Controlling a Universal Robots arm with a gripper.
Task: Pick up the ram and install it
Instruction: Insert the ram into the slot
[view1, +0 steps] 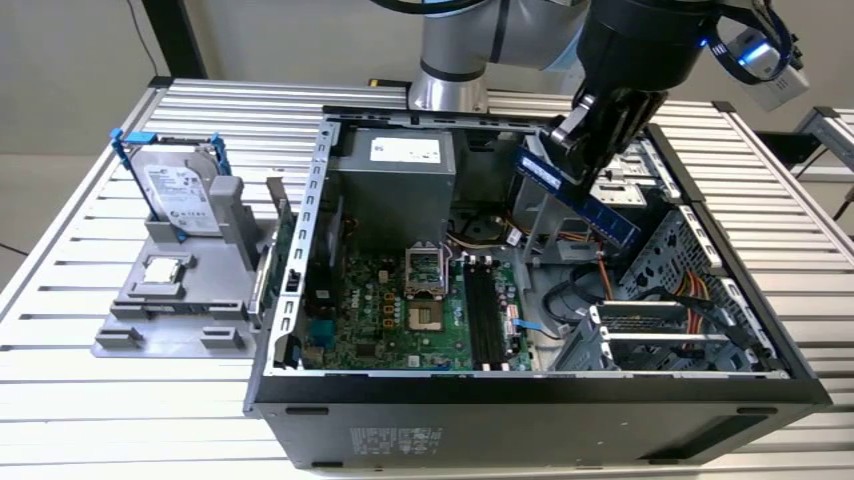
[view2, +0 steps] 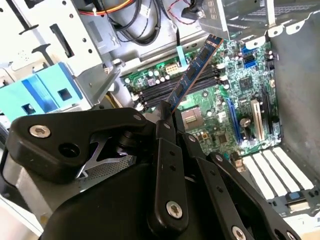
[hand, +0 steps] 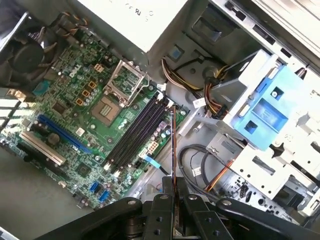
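- One slim dark blue ram stick pinched by one end in the black gripper, hanging tilted above the open metal computer case, on its drive-cage side.
- Worth squaring lengthwise to the long black motherboard slots, keeping pressure even.

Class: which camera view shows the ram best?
The second wrist view: the ram shows its chip-covered face, held in the pincer. The exterior view shows it tilted over the open case; the first wrist view shows it edge-on.
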